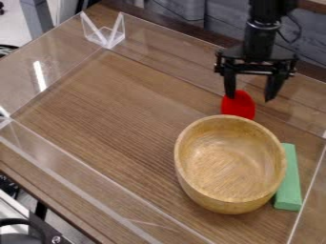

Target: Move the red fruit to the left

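Gripper spread wide — empty, poised above red fruit.

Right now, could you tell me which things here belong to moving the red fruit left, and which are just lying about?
Part of the job:
- red fruit
- gripper, fingers open above the fruit

Just lying about:
- wooden bowl
- green bar
- clear stand
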Motion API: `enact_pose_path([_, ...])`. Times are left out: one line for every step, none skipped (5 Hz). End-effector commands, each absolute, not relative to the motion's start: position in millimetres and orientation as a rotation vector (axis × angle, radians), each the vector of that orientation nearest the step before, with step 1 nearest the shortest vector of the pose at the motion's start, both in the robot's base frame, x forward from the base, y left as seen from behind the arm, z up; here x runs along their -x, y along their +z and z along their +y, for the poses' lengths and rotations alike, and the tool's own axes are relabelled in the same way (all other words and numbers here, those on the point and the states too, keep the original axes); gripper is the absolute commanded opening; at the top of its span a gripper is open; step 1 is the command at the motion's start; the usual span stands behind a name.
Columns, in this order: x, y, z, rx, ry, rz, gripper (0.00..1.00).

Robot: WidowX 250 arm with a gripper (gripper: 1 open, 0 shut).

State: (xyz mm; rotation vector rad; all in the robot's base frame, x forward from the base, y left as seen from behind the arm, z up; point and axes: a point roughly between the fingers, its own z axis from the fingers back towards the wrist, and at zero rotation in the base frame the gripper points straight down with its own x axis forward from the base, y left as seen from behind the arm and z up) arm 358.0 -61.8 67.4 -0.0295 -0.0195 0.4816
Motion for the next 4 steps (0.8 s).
enact_pose_path([-365.5, 82.1, -64.1, 0.036, 0.459, -0.075, 1.0])
enact_pose_path([-365.9, 84.5, -63.2, 0.03, 0.442, -0.077, 1.0])
enact_pose_path([-366.9, 86.4, -62.9, 0.025, 0.42, -0.079, 1.0])
enact_pose_path([-370.6, 81.6, -62.5, 0.02, 0.399, -0.08, 1.0])
